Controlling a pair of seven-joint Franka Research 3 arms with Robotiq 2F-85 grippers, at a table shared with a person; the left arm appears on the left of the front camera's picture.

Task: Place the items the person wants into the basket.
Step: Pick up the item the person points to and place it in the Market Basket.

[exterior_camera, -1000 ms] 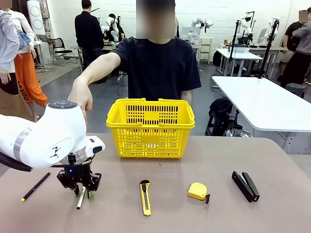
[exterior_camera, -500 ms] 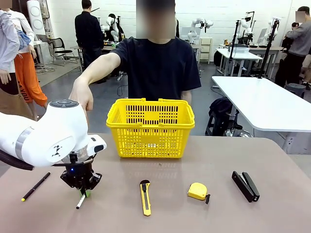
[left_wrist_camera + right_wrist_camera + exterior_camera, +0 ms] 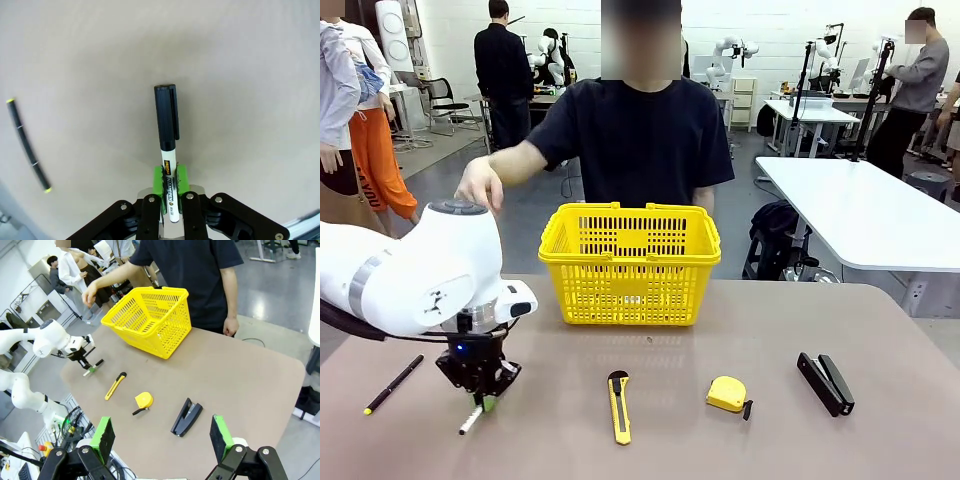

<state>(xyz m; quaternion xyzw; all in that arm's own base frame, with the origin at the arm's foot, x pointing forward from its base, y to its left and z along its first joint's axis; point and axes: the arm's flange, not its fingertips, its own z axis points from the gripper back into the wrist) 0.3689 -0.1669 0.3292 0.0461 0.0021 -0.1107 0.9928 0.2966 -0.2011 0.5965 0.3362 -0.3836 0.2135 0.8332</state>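
1. While the left gripper (image 3: 170, 179) hangs low over the table (image 3: 740, 330), its jaws are clenched on the black-and-white marker (image 3: 165, 117). The green pads (image 3: 158, 180) press the white barrel from both sides, and the black cap sticks out past them on the far side.
2. Seen from the front, the marker hangs tilted, its lower end toward the robot's edge. I cannot tell whether that end touches the table.
3. Thin black pen (image 3: 393, 384): flat on the table, just to the left of the gripper and apart from it. It lies slanted, yellow tip toward the near edge.
4. Yellow-and-black utility knife (image 3: 618, 406): flat on the table to the right of the gripper, lying front to back, on the near side of the basket (image 3: 630, 285) and apart from it.
5. Yellow tape measure (image 3: 726, 394) lies right of the knife, and the black stapler (image 3: 825, 383) farther right. Each is apart from its neighbours.
6. Basket: upright at the far middle of the table, directly in front of the person (image 3: 640, 140).
7. Person's raised hand (image 3: 478, 185): held out above the left arm's white housing, clear of the table.
8. Right gripper (image 3: 161, 437): jaws released and spread wide, holding nothing, high over the near right side, well apart from every item.
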